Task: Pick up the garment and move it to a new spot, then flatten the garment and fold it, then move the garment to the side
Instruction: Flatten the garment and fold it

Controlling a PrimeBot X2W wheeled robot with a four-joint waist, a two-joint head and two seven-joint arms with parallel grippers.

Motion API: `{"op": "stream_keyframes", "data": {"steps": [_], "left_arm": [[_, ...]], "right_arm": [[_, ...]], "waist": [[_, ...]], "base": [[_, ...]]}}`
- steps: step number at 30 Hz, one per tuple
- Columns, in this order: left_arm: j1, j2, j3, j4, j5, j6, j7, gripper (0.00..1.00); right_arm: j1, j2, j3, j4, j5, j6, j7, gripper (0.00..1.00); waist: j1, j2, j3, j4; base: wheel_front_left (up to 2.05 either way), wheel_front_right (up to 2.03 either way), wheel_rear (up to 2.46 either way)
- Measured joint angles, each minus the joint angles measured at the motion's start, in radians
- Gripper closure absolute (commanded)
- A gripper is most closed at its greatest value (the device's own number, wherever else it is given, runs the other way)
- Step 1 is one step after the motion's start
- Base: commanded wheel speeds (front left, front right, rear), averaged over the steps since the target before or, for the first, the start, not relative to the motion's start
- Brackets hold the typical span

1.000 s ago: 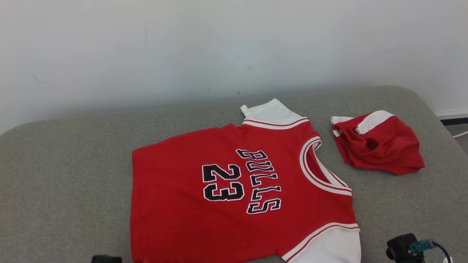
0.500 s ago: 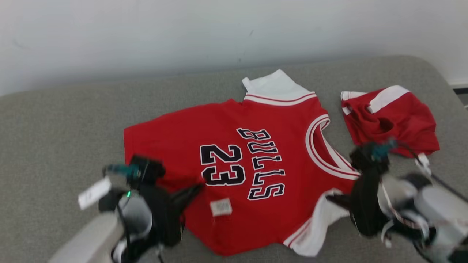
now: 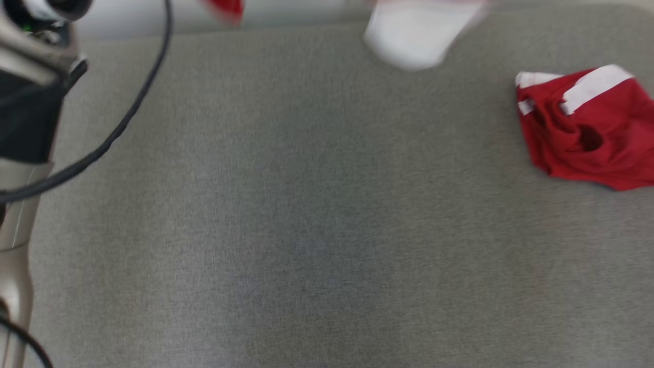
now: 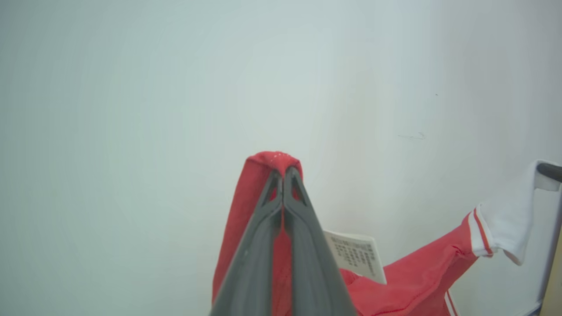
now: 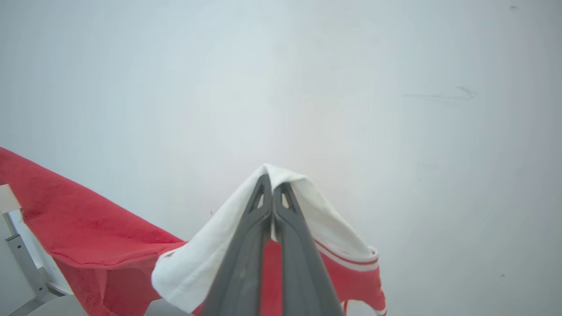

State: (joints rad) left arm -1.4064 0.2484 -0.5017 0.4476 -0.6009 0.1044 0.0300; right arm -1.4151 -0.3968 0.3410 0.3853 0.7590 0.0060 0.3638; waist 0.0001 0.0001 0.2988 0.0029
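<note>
The grey cushion (image 3: 317,214) in front of me is bare where the jersey (image 3: 411,43) lay flat several seconds ago: I have hoisted it off the surface, and in the head view just its blurred white sleeve and a scrap of red hang at the top edge. My head has tipped down as well, so the shorts (image 3: 587,138) sit elsewhere in the picture only because the camera moved; they lie crumpled on the cushion's right side, well apart from the jersey. My left arm (image 3: 25,102) has come up at the far left. Both wrist views face the pale wall (image 4: 131,87), with the jersey sagging between my two holds. My left gripper (image 4: 283,173) is pressed together, pinching a red corner of the hem side, and my right gripper (image 5: 272,182) is likewise clamped, pinching the white sleeve. The care label (image 4: 353,254) dangles free just beside my left fingers. So the pick-up looks done, I judge; carrying the jersey to a new spot comes next, and flattening, folding and moving it aside all remain
</note>
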Motion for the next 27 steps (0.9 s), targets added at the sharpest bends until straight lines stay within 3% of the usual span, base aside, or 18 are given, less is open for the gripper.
{"op": "stream_keyframes", "data": {"steps": [4,7,11,14,15,17,21,27], "left_arm": [[0.109,0.056,-0.002,-0.127,0.087,0.011,-0.144,1.0],[0.275,0.065,-0.028,-0.125,0.085,0.01,-0.208,1.0],[0.482,0.061,-0.123,-0.057,0.088,0.002,-0.238,1.0],[0.552,0.069,-0.171,-0.015,0.077,-0.043,-0.253,1.0],[0.568,0.081,-0.203,-0.006,0.083,-0.085,-0.25,1.0],[0.604,0.08,-0.2,0.02,0.08,-0.074,-0.253,1.0],[0.652,0.096,-0.198,0.071,0.072,-0.088,-0.26,1.0],[0.721,0.118,-0.224,0.088,0.084,-0.098,-0.269,1.0]], "right_arm": [[0.126,-0.017,0.022,-0.117,-0.024,0.063,-0.171,1.0],[0.31,-0.053,0.034,-0.103,-0.031,0.085,-0.267,1.0],[0.512,-0.076,0.036,-0.061,-0.028,0.094,-0.374,1.0],[0.603,-0.077,0.043,-0.032,-0.025,0.1,-0.437,1.0],[0.621,-0.077,0.05,-0.021,-0.025,0.1,-0.449,1.0],[0.652,-0.076,0.057,-0.009,-0.027,0.105,-0.49,1.0],[0.711,-0.07,0.101,0.015,-0.033,0.109,-0.513,1.0],[0.842,-0.081,0.178,0.037,-0.038,0.11,-0.464,1.0]], "waist": [[0.0001,0.0,0.059,0.012],[0.0004,0.0002,0.101,0.019],[0.0004,0.0003,0.131,0.03],[0.0002,0.0002,0.125,0.036],[0.0,0.0001,0.119,0.037],[-0.0002,0.0001,0.104,0.036],[-0.0001,0.0001,0.063,0.03],[-0.0002,-0.0001,-0.015,0.019]], "base": [[0.0,0.0,0.0],[0.0,0.0,0.0],[0.0,0.0,0.0],[0.0,0.0,0.0],[0.0,0.0,0.0],[0.0,0.0,0.0],[0.0,0.0,0.0],[0.0,0.0,0.0]]}}
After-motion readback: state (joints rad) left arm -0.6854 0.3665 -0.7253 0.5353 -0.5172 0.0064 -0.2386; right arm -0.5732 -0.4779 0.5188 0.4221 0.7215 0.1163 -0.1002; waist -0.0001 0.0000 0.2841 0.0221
